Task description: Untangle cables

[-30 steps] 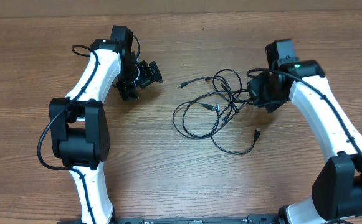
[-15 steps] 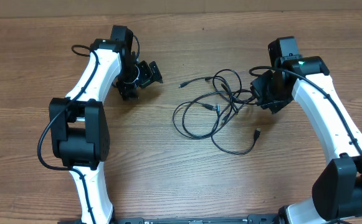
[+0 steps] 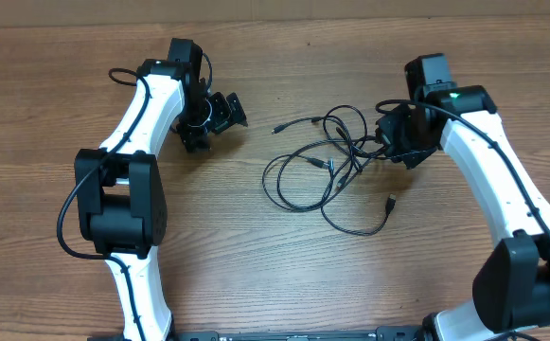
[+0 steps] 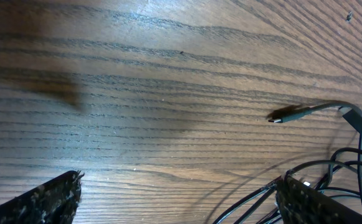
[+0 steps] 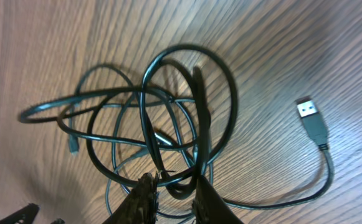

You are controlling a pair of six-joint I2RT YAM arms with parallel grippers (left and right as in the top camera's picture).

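Although the cables look like one heap from above, I can pick out thin, glossy black cords looping over each other in round coils. They lie right of centre on the brown, wood-grain desk. One flat metal USB plug lies clear on the near right side of the tangle, and a slimmer dark plug points left at its far side. My right gripper sits at the tangle's right edge, its fingers standing close together with a strand of cord between them (I cannot tell whether it is actually pinched). My left gripper is spread wide with nothing in it, its speckled black fingers well apart from the cords, off to the left.
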